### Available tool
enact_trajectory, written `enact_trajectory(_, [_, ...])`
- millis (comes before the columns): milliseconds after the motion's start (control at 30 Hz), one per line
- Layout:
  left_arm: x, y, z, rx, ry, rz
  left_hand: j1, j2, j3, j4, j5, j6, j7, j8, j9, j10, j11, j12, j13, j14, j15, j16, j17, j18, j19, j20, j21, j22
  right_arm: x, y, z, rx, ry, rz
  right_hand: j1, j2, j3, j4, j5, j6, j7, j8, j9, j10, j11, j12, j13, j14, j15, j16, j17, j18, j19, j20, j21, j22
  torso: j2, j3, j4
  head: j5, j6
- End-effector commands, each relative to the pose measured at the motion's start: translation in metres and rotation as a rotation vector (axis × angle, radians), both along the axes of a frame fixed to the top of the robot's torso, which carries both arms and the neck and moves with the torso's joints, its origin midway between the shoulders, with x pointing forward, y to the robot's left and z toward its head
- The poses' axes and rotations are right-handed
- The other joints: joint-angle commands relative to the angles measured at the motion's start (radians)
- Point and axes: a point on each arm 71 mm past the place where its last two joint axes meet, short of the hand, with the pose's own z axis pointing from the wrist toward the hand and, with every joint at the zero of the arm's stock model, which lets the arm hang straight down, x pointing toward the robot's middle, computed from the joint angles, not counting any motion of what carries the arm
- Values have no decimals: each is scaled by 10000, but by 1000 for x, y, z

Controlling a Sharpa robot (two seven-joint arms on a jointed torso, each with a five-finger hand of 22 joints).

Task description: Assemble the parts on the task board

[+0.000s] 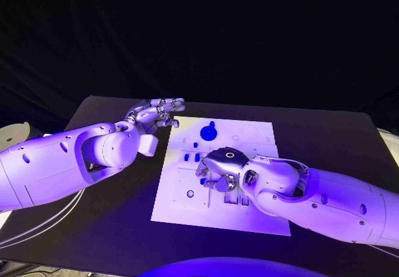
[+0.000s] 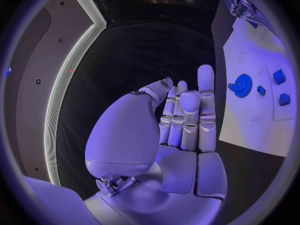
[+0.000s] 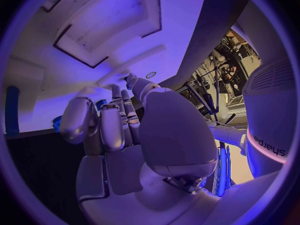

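Note:
The white task board (image 1: 249,213) lies in the middle of the black table. On its far part sit a blue gear (image 1: 208,131) and small blue parts (image 1: 190,157). My right hand (image 1: 220,167) is low over the board's middle, fingers curled down toward the plate. A small blue part (image 1: 202,180) shows at its fingertips, and a bit of a blue part (image 3: 100,104) peeks between the right hand's fingers (image 3: 109,125); whether it is gripped is unclear. My left hand (image 1: 158,112) hovers off the board's far left corner. The left hand (image 2: 181,120) has straight fingers and holds nothing, with the gear (image 2: 242,85) beside it.
The board (image 2: 256,120) has recessed slots (image 1: 233,199) on its near half and a small oval hole (image 1: 189,194) near its left side. Black table (image 1: 108,231) surrounds the plate on all sides.

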Motion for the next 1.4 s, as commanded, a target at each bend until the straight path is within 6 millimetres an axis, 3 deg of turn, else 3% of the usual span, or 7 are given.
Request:
enact_trajectory(33, [-1,-2,1,-96,-49,-178,81,45,8,-59,31,23,54,29,-6,-54,-5,34,8,-71,-27,-68,-10,114,-21,-14,-31,-10,1,-4,-3,-18,6,-193,-40,-23,-79,12,56,-83,-5,-38,-8,1,39,39,33,483,93,-77,-30,105,-1,59,-49,-32,-2,4,3,-3,3])
enact_trajectory(333, [0,-1,1,-81,-46,-165,81,61,11,-59,33,22,55,32,-7,-66,-3,48,8,-77,-25,-71,-30,113,-20,-13,-38,-16,4,-28,13,513,27,-664,94,160,-12,-60,60,-22,-4,23,33,248,14,208,61,428,77,-227,-225,117,5,61,-80,-78,-3,4,-15,-61,65])
enact_trajectory(467, [0,0,1,-47,-69,-159,81,61,11,-59,33,22,55,32,-7,-66,-3,48,8,-77,-25,-71,-30,113,-20,-13,-38,-16,15,-55,34,544,88,-1329,-153,-161,-349,-6,50,-184,-113,-25,10,232,-32,209,44,422,59,-241,-257,113,15,74,-85,-81,-18,-8,-45,-143,156])
enact_trajectory(633, [-1,0,1,-33,-77,-162,81,61,11,-59,33,22,55,32,-7,-66,-3,48,8,-77,-25,-71,-30,113,-20,-13,-38,-16,26,-89,54,113,2,-2110,-404,-412,-1909,235,127,-1102,-669,-23,-12,-523,-535,14,27,431,-551,-315,-382,202,-155,-382,-415,-533,-36,-25,-90,-254,244])
enact_trajectory(700, [-2,-2,1,-49,-78,-206,81,61,11,-59,33,22,55,32,-7,-66,-3,48,8,-77,-25,-71,-30,113,-20,-13,-38,-16,28,-99,57,-127,-72,-2341,270,-17,-3617,586,129,-1189,-792,4,17,-716,-524,144,61,458,-628,-362,-473,229,-124,-585,-521,-617,-43,-32,-105,-302,277])
enact_trajectory(800, [-3,-4,2,-85,-75,-302,81,61,11,-59,33,22,55,32,-7,-66,-3,48,8,-77,-25,-71,-30,113,-20,-13,-38,-16,31,-112,59,-493,-238,-2611,551,-78,-4251,1168,133,-1194,-769,0,15,-853,-617,180,52,463,-640,-394,-543,205,-97,-561,-585,-667,-33,-22,-111,-304,298])
enact_trajectory(1400, [0,1,1,47,-146,-212,87,64,13,-66,34,23,54,35,-8,-70,-5,58,8,-73,-25,-63,-19,113,-20,-13,-41,-19,30,-111,46,-1028,-48,-2258,1350,577,-4051,1642,108,-235,-668,110,53,31,-504,724,62,460,-516,-538,-830,159,100,-440,-563,-575,-25,-25,-93,-281,276])
